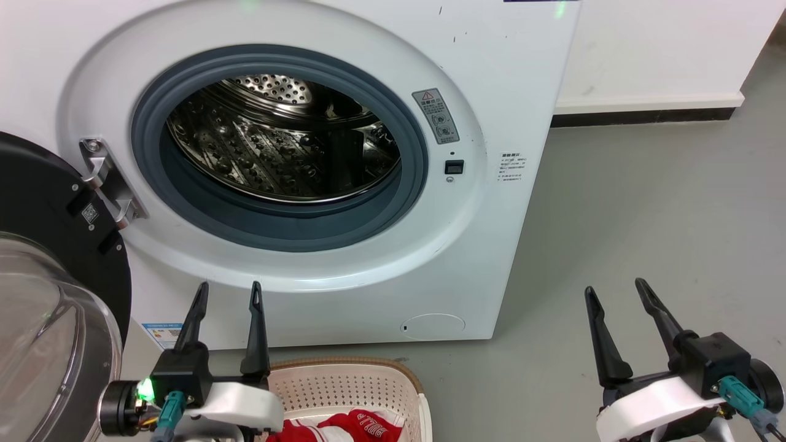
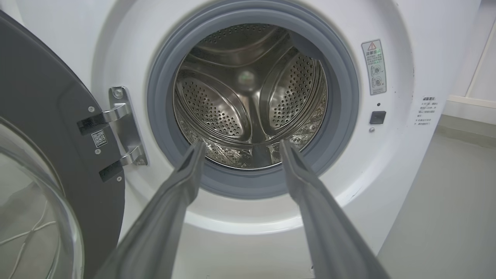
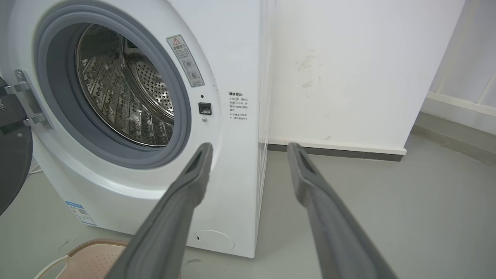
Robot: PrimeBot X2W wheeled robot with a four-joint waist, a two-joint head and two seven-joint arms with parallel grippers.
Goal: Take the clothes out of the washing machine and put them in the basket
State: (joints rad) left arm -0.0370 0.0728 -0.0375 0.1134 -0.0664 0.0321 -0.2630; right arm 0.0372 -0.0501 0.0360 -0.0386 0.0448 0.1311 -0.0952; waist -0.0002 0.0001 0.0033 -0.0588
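Note:
The white washing machine (image 1: 479, 67) fills the head view with its black-rimmed glass door (image 1: 43, 307) swung open to the left. Its steel drum (image 1: 276, 141) shows bare metal and no fabric. Red clothes (image 1: 344, 428) with white lettering lie in the cream basket (image 1: 344, 380) on the floor in front of the machine. My left gripper (image 1: 228, 291) is open and empty, just left of the basket, fingers pointing at the porthole (image 2: 248, 97). My right gripper (image 1: 614, 288) is open and empty over the floor to the machine's right. The basket's corner (image 3: 93, 257) also shows in the right wrist view.
Grey floor (image 1: 645, 215) stretches to the right of the machine. A white wall (image 1: 663, 49) with a dark skirting strip stands behind it. The open door's hinge (image 1: 107, 181) juts out at the machine's left.

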